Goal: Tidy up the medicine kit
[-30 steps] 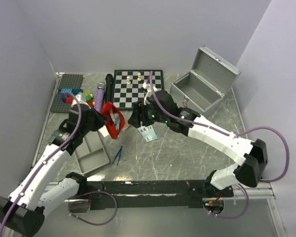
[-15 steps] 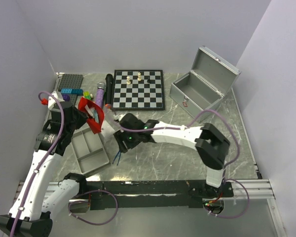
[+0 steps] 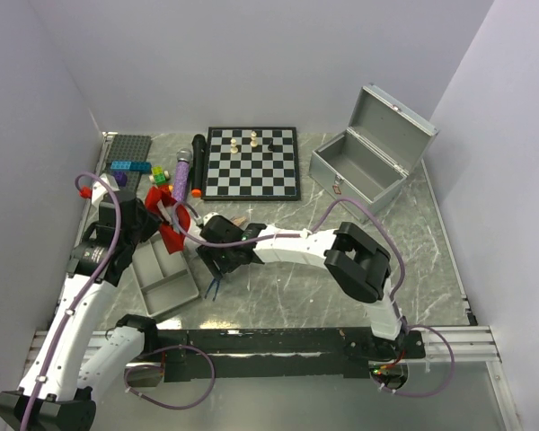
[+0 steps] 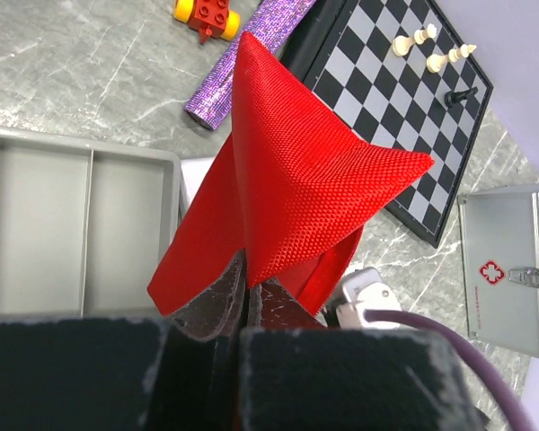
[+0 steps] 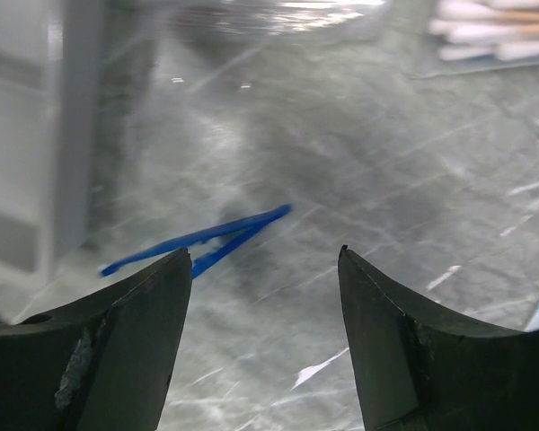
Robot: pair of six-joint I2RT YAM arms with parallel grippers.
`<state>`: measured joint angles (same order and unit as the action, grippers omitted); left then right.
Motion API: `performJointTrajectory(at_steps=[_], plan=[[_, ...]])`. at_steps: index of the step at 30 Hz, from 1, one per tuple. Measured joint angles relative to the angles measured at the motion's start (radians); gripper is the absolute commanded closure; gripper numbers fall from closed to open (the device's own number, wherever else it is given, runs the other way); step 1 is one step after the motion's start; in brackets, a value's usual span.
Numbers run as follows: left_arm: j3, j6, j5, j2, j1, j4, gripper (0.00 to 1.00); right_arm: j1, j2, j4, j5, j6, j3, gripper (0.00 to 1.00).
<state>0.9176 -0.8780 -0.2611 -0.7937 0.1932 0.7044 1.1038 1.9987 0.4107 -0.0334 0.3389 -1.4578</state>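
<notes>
My left gripper (image 4: pixel 247 289) is shut on a corner of the red mesh pouch (image 4: pixel 287 171) and holds it up above the table; in the top view the pouch (image 3: pixel 169 226) hangs beside the grey tray's far end. My right gripper (image 5: pixel 265 256) is open and empty, low over the table, with the blue tweezers (image 5: pixel 198 241) lying just ahead of its left finger. In the top view the right gripper (image 3: pixel 217 266) is just above the tweezers (image 3: pixel 214 285). The open metal medicine case (image 3: pixel 364 166) stands at the back right.
A grey three-part tray (image 3: pixel 166 280) lies left of the tweezers. A packet of cotton swabs (image 5: pixel 494 36) lies beyond the right gripper. The chessboard (image 3: pixel 251 162), purple microphone (image 3: pixel 181 173), black microphone (image 3: pixel 198 160) and a Lego baseplate (image 3: pixel 126 154) line the back.
My right arm swung left and down from near the chessboard to the tweezers. My left arm drew the red pouch leftward, next to the tray.
</notes>
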Motion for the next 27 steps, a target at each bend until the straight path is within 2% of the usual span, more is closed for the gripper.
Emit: performJointTrajectory(at_steps=[11, 17, 22, 27], plan=[[-0.027, 0.000, 0.001, 0.003, 0.000, -0.003, 0.99, 0.001, 0.042, -0.014, -0.091, 0.008, 0.004, 0.30], [-0.033, 0.000, 0.001, 0.006, 0.000, -0.004, 0.99, 0.003, 0.051, -0.032, -0.110, 0.019, 0.014, 0.34], [-0.038, 0.000, 0.002, 0.006, 0.000, -0.005, 0.99, -0.003, 0.019, -0.091, -0.124, 0.034, 0.078, 0.43], [-0.043, 0.000, 0.002, 0.006, 0.000, -0.005, 0.99, -0.033, -0.047, -0.122, -0.138, 0.042, 0.176, 0.40]])
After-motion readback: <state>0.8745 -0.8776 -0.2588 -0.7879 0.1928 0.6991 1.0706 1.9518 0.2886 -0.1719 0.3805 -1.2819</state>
